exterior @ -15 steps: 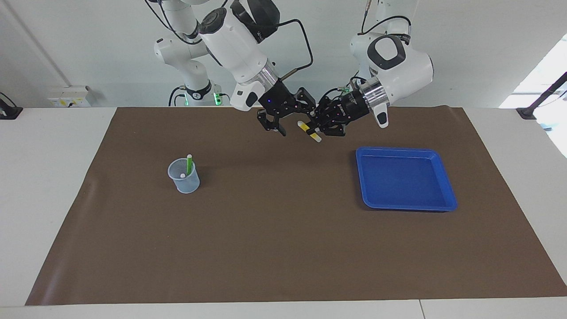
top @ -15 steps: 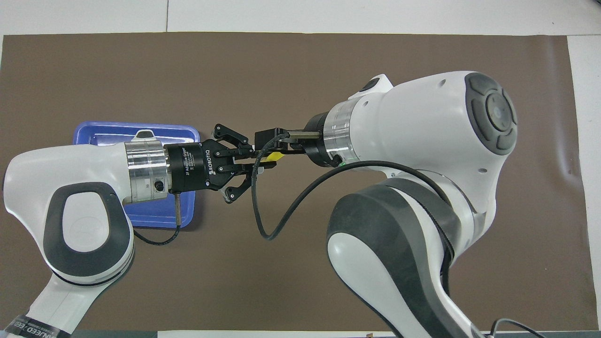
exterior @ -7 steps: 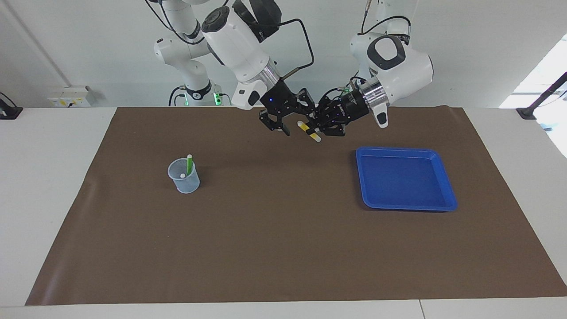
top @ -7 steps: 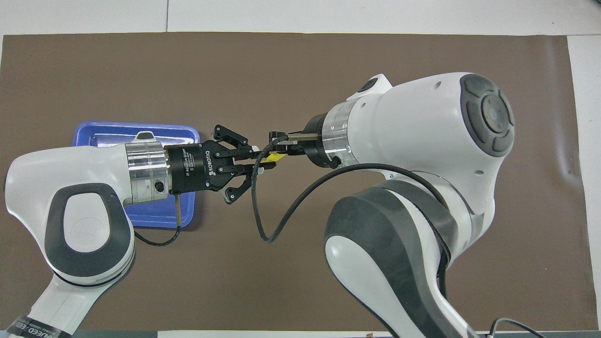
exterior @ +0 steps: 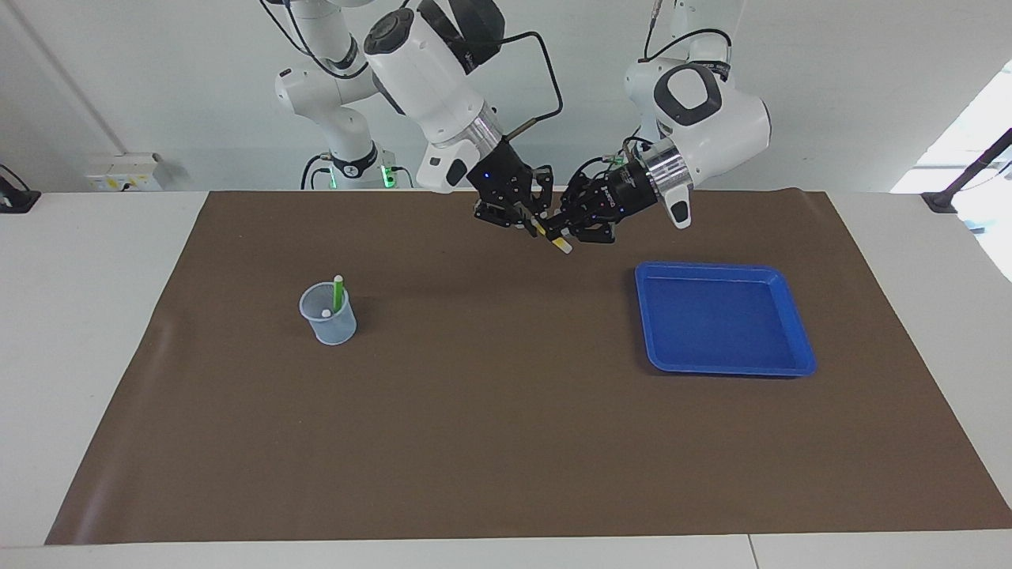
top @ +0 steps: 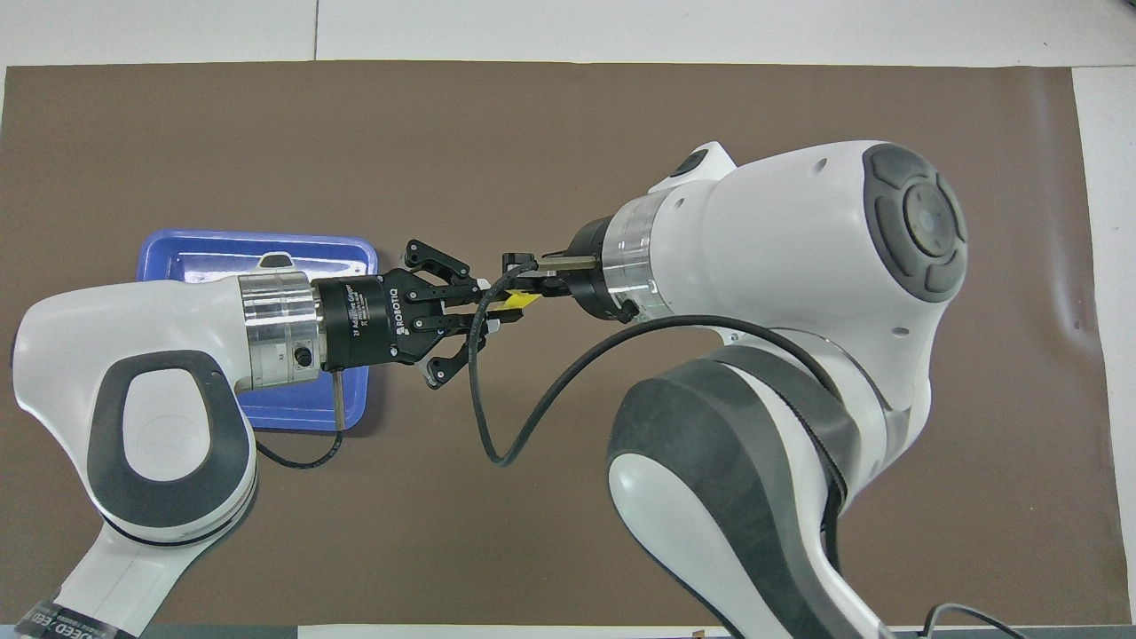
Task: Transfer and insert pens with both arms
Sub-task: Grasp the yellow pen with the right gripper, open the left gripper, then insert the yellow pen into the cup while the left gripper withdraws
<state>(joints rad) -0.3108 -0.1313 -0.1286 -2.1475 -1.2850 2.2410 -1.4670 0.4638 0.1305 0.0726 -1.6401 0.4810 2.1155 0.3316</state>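
Both grippers meet in the air over the brown mat, because the yellow pen [exterior: 553,236] passes between arms here. The right gripper [exterior: 528,221] is clamped on its upper end; the left gripper [exterior: 566,231], at its 3 o'clock, also pinches it. The cup [exterior: 328,314], holding the green pen [exterior: 337,293], waits at 8 o'clock.

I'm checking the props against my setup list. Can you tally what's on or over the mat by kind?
Pens: 3, namely a yellow pen held by both grippers, a green pen and a white-capped one in the cup
Cups: 1
Trays: 1
Grippers: 2, left and right
Total: 7
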